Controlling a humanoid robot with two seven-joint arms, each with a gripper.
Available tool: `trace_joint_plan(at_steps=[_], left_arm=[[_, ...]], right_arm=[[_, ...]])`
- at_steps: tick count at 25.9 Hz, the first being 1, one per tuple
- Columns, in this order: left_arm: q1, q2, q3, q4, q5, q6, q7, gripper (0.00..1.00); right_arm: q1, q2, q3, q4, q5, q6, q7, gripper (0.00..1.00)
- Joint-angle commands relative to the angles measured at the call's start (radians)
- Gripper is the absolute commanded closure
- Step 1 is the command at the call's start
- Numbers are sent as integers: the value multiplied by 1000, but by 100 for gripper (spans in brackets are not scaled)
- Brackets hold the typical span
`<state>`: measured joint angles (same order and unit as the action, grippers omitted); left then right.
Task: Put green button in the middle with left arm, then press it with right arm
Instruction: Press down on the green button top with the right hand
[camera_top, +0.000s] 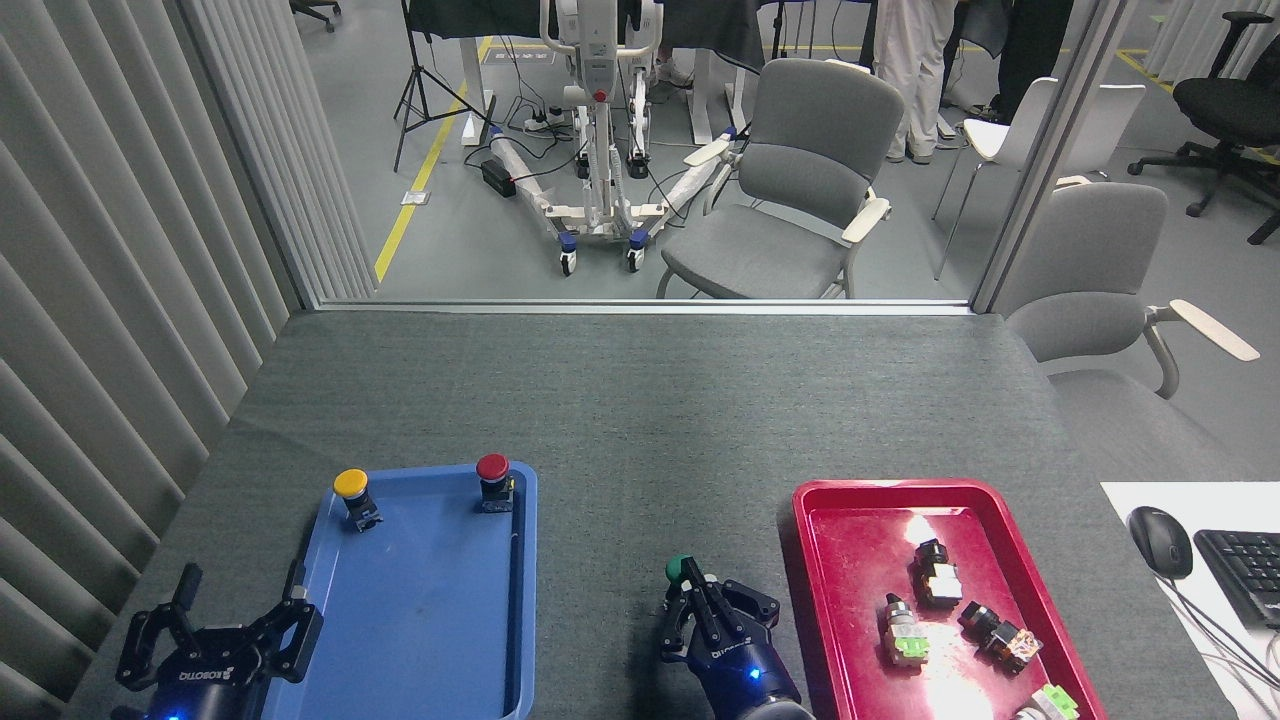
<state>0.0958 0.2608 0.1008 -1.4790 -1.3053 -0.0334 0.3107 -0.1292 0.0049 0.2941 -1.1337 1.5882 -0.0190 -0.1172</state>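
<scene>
The green button stands on the bare grey cloth of the middle, between the two trays. Only its green cap shows past my right gripper, which is shut, its fingers drawn together and lying over the near side of the button. I cannot tell whether they touch the cap. My left gripper is open and holds nothing. It hangs at the bottom left, over the cloth beside the blue tray's left rim.
The blue tray holds a yellow button and a red button at its far end. The red tray holds several loose switch parts. A mouse and keyboard lie at the right edge.
</scene>
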Motion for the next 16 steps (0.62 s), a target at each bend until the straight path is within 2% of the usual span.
trace_joint_plan(at_steps=[1,6,7,8,10,11,13,16], left_arm=[[18,-5,14,-24,1,3,-5,1],[42,-5,23,-27,1,1,-18,2],[44,-5,33,-27,1,0,-39,2],[44,-5,43,-27,3,-9,-61,2],[44,-6,51,-34,5,-13,-81,2],[42,-8,51,-41,6,-10,-84,2],[41,-12,51,-44,11,-8,-87,2],[35,-20,51,-46,15,-10,-99,2]], right_arm=[[0,1,5,-57,-24,11,34,100],[8,4,19,-147,-28,11,-45,100],[11,3,19,-173,-31,11,-48,98],[14,3,19,-199,-31,13,-50,82],[29,1,17,-242,-33,36,-52,38],[37,0,17,-264,-33,57,-55,22],[60,-2,11,-297,-33,97,-75,2],[109,-9,-26,-345,-31,103,-79,0]])
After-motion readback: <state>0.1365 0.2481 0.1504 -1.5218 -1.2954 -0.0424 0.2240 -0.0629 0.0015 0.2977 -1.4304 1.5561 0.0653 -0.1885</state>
